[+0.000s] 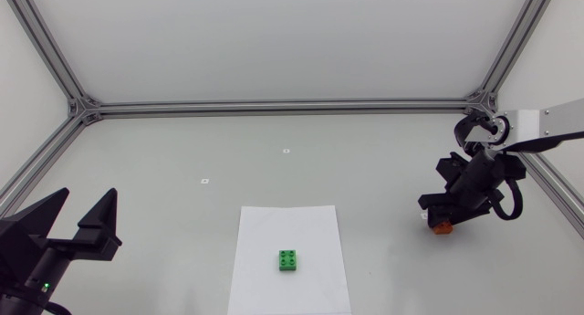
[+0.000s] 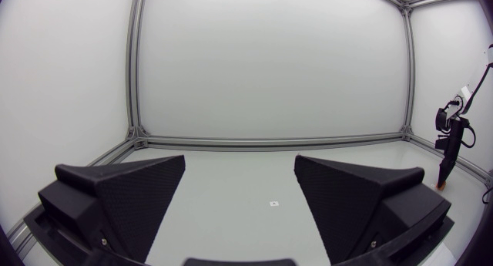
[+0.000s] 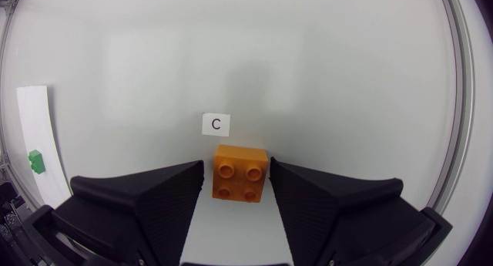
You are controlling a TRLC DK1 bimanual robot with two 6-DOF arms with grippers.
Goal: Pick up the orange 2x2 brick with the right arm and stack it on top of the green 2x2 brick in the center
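Orange brick (image 3: 239,173) sits on the table (image 1: 182,151) at the right side, next to the C label (image 3: 216,124). Right gripper (image 3: 236,166) straddles it, fingers apart: one nearly touching, a slight gap at the other. Green brick (image 1: 289,260) is on the white sheet (image 1: 265,278) at center. Left gripper (image 2: 240,170) is wide open, holding nothing.

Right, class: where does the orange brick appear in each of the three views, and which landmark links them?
Head view: orange brick at right, under the jaws of the right arm.
Left wrist view: a tiny orange speck far across the table, under the right arm.
Right wrist view: between its own jaws.
Shared landmark: the right arm above it.
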